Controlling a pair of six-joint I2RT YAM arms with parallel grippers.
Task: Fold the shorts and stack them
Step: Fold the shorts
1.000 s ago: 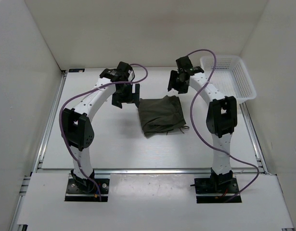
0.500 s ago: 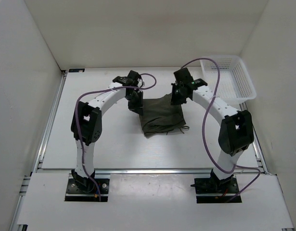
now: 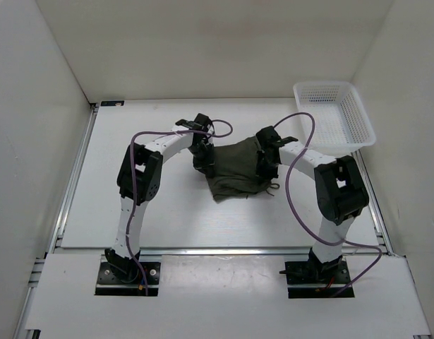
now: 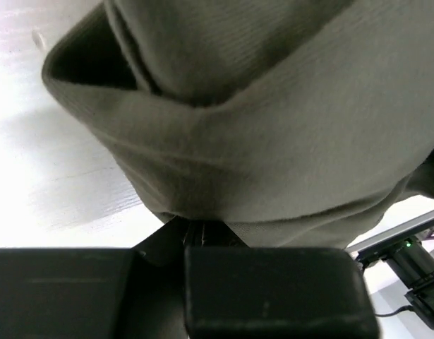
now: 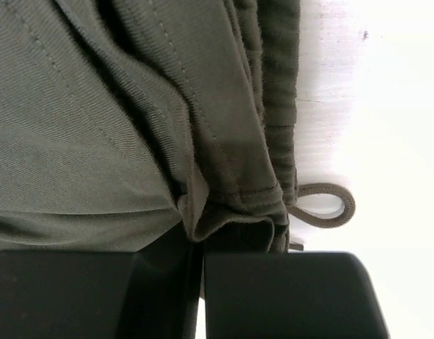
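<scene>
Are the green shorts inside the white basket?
No, the shorts lie on the table in the middle, well apart from the basket in the far right corner.

The pair of dark olive-green soft fabric shorts point(image 3: 236, 169) lay near the middle of the white table point(image 3: 167, 208) as a folded, roughly square bundle, its layers rumpled and creased toward both side edges. At its right side the ribbed waistband point(image 5: 276, 106) lay doubled over. A thin drawstring point(image 5: 349, 205) of the same colour curled out from it in a small loop onto the table.
</scene>
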